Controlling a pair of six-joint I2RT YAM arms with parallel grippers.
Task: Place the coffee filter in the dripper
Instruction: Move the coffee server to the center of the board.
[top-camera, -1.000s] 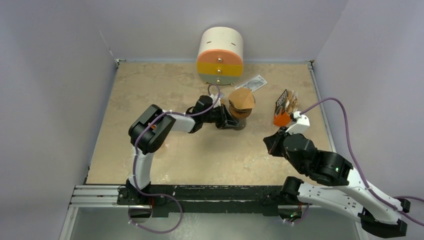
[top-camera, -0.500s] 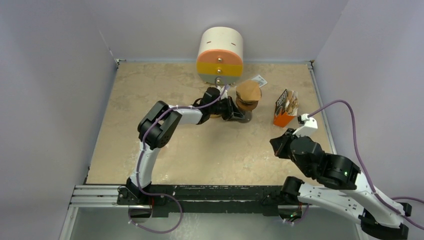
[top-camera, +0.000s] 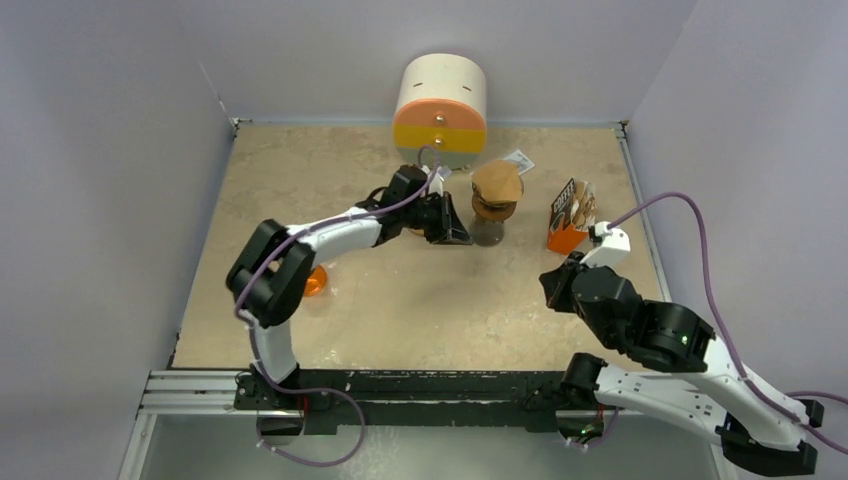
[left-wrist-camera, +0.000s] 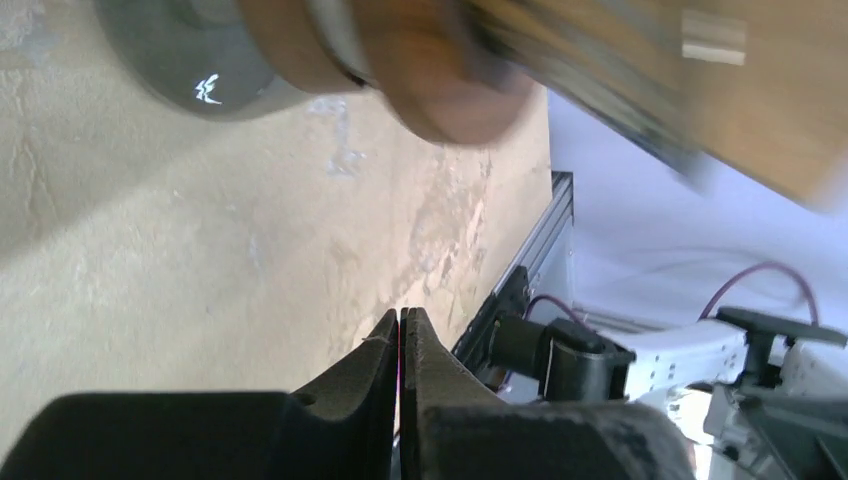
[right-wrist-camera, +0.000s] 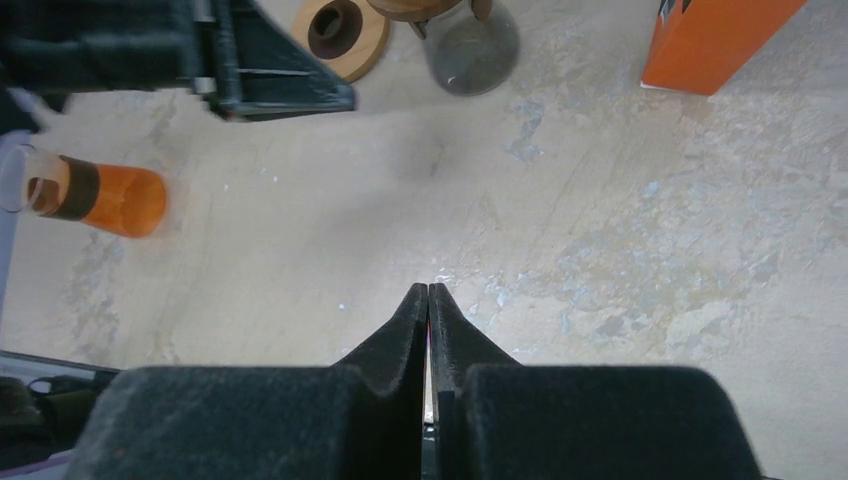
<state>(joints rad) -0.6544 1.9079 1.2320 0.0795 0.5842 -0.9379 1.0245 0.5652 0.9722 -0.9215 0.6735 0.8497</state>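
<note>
The brown paper coffee filter (top-camera: 497, 182) sits in the top of the dripper (top-camera: 494, 208), which stands on a round grey base (top-camera: 488, 236) at the back middle of the table. The base also shows in the right wrist view (right-wrist-camera: 470, 45) and, blurred, in the left wrist view (left-wrist-camera: 200, 60). My left gripper (top-camera: 452, 226) is shut and empty, just left of the base, close to it. My right gripper (top-camera: 553, 288) is shut and empty, high over bare table to the front right of the dripper.
An orange filter box (top-camera: 570, 222) stands right of the dripper. A wooden ring (right-wrist-camera: 340, 35) lies by the base. An orange glass (top-camera: 315, 281) lies under my left forearm. A round drawer unit (top-camera: 441, 112) stands at the back wall, with a white packet (top-camera: 516, 160) beside it.
The dripper with the filter shifted back and right early on, then stayed. My left elbow swung left, uncovering the orange glass. My right gripper drew back slightly.
</note>
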